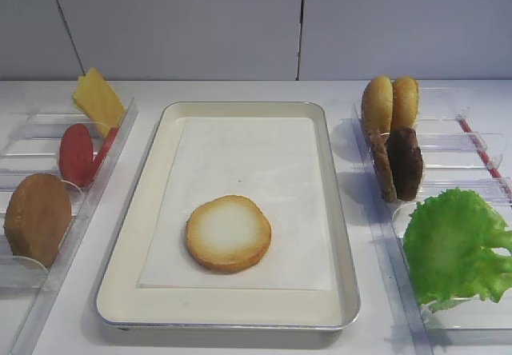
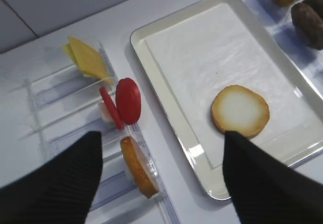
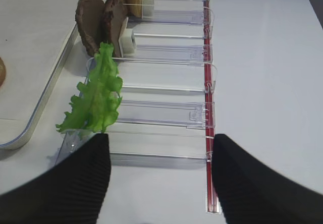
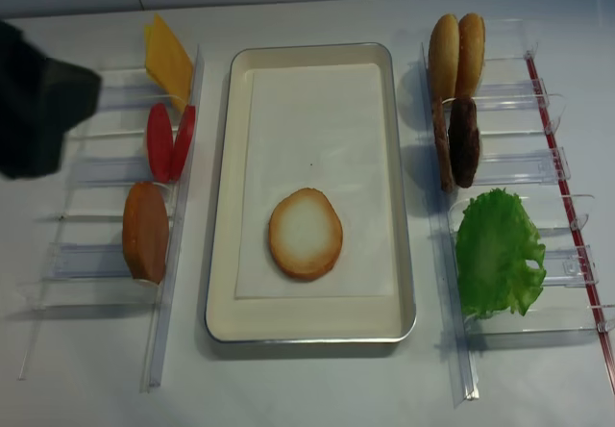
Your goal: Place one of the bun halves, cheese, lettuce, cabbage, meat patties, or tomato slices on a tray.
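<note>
A pale-faced bun half (image 1: 229, 233) with a toasted rim lies flat on the white paper of the tray (image 1: 128, 275), toward its near end. My left gripper (image 2: 161, 183) hangs open and empty above the gap between the left rack and the tray, the bun half (image 2: 240, 111) just beyond its right finger. The right gripper (image 3: 160, 178) is open too, holding nothing, near the right rack's front end. Cheese (image 1: 98, 97) and tomato slices (image 1: 78, 153) stand in the left rack. Meat patties (image 1: 400, 163) and lettuce (image 1: 456, 247) stand in the right rack. Cabbage is out of view.
A darker domed bun half (image 1: 36, 217) stands in the left clear rack (image 4: 86, 172). Two glossy golden bun halves (image 1: 390, 103) stand at the far end of the right rack, which has a red strip (image 3: 207, 108) along its outer side. The left arm's dark bulk (image 4: 38, 100) looms at far left.
</note>
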